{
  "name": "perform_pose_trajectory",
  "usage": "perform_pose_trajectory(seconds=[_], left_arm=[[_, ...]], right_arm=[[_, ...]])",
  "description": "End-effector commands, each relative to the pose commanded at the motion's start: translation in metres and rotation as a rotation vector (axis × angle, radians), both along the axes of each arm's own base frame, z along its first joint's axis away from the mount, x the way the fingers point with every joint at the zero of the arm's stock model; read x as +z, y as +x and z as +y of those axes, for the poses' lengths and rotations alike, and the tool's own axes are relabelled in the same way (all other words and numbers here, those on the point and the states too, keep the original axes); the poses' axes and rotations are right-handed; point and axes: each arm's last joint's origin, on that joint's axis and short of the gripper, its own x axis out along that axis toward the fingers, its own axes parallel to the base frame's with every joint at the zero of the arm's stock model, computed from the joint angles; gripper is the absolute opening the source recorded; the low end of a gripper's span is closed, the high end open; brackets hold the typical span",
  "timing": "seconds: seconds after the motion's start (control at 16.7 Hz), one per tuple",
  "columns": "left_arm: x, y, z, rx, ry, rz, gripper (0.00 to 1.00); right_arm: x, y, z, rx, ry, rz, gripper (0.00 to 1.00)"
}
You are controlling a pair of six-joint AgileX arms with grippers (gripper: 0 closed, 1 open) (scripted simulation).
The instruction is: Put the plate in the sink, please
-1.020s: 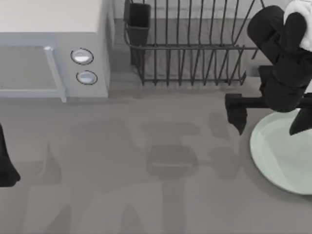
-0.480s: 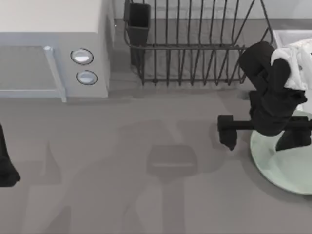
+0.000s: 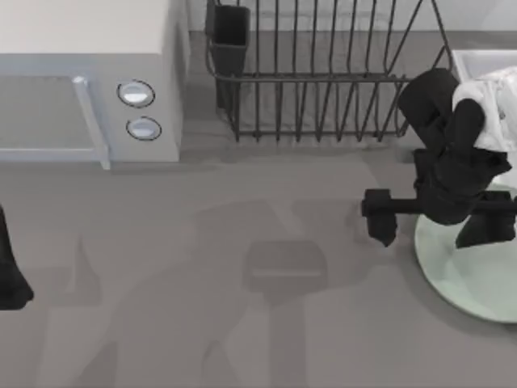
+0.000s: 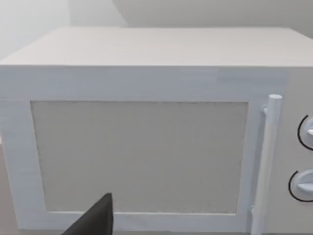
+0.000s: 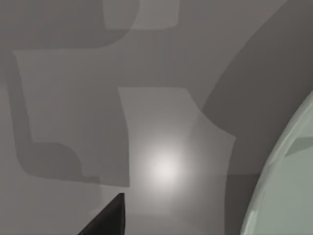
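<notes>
The pale mint-green plate [image 3: 472, 279] lies flat on the grey table at the right edge, partly under my right arm; its rim [image 5: 288, 186] also curves through the right wrist view. My right gripper [image 3: 432, 226] hangs open over the plate's left rim, with one finger [image 3: 380, 220] over bare table and the other above the plate. Nothing is between its fingers. A corner of the light sink [image 3: 472, 59] shows at the far right, behind the arm. My left arm [image 3: 10, 271] stays parked at the left edge, its gripper open and facing the microwave.
A white microwave [image 3: 89, 81] with two knobs fills the far left, and its door [image 4: 142, 156] faces the left wrist view. A dark wire dish rack [image 3: 323, 77] stands at the back, between the microwave and the sink. Open grey tabletop [image 3: 242, 307] spreads across the middle and front.
My right arm has swung left and nearer, bringing the open gripper lower over the plate's left rim and uncovering the sink's corner. In the last half second it barely moved.
</notes>
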Motion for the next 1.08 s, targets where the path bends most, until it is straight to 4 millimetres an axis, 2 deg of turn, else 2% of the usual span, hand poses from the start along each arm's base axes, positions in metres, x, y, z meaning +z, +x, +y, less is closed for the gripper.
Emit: perform_pose_trajectory(seconds=[0.6,1.08], left_arm=[[0.0,0.0,0.0,0.0,0.0,0.0,1.0],[0.0,0.0,0.0,0.0,0.0,0.0,1.0]], right_arm=[[0.0,0.0,0.0,0.0,0.0,0.0,0.02],[0.0,0.0,0.0,0.0,0.0,0.0,0.0]])
